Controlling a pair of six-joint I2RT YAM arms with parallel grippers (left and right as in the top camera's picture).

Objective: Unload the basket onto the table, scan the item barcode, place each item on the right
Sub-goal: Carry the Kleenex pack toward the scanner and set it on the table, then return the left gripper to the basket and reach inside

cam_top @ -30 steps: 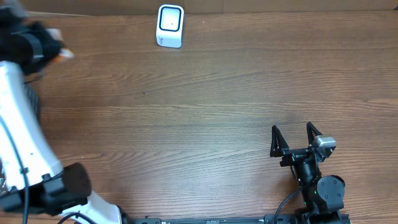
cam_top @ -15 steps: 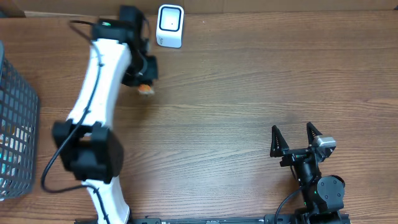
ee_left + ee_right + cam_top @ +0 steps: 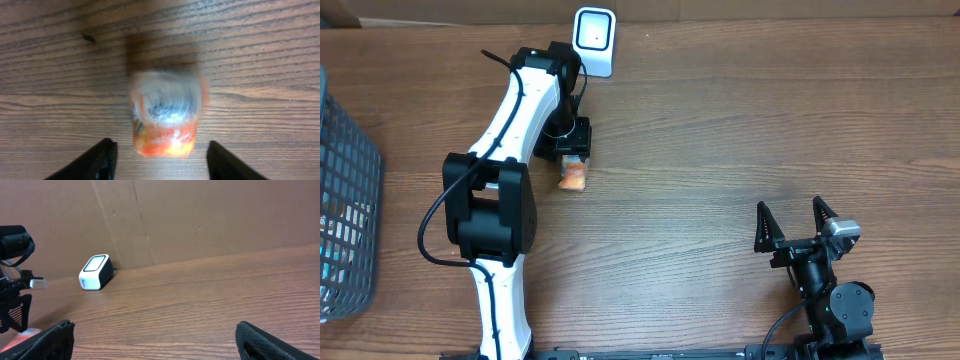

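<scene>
Item (image 3: 574,176): orange-and-white pack, seen on the table (image 3: 720,130) a short way out from the scanner (image 3: 593,41), on the robot's side of it. Half a second earlier it sat closer to the scanner, tucked in at your left gripper's tip. Now it lay clear of the fingers.

Your left gripper (image 3: 161,162) had its jaws parted. In the wrist view each finger (image 3: 102,159) stood off the item (image 3: 167,117) with bare wood showing on both sides. That view was blurred, so you could not tell whether the pack had settled, and no barcode could be read.

Your left arm (image 3: 510,110) reached up beside the scanner. A second earlier it was well away from the scanner, out at the table edge over the basket (image 3: 345,200). Half a second earlier it was already beside the scanner.

Your right gripper (image 3: 790,215) was the same across all three moments: jaws spread wide, nothing between them, well apart from the scanner on the robot's side. Its wrist view showed the scanner (image 3: 96,272) upright at the far edge of the table, with both fingers low in the picture around the gripper's midpoint (image 3: 157,340).
</scene>
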